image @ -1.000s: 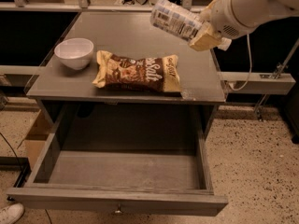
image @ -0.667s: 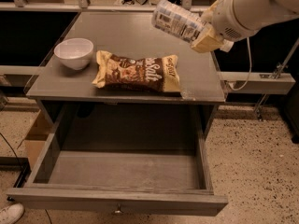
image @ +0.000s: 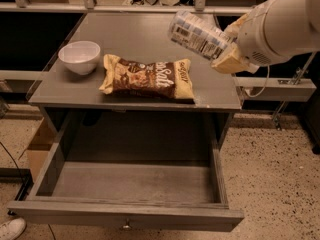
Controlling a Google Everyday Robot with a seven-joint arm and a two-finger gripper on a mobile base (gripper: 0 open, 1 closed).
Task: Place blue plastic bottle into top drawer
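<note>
The blue plastic bottle [image: 197, 34], clear with a pale blue-and-white label, is held lying on its side in the air above the right part of the grey table [image: 135, 39]. My gripper [image: 225, 51] is shut on the bottle's right end, its tan fingers [image: 231, 60] around it. The white arm comes in from the upper right. The top drawer [image: 130, 184] is pulled open below the table's front edge and has nothing in it. A small metal knob [image: 126, 226] shows on its front. The bottle hangs behind the drawer, over the tabletop.
A brown-yellow chip bag [image: 147, 78] lies flat at the table's front centre. A white bowl [image: 79, 57] stands at the table's left. A cardboard box [image: 40, 146] sits on the speckled floor at the left. A white shoe [image: 10, 229] shows at the bottom left corner.
The arm with the bottle has shifted slightly to the right. The bag, the bowl and the drawer have not moved.
</note>
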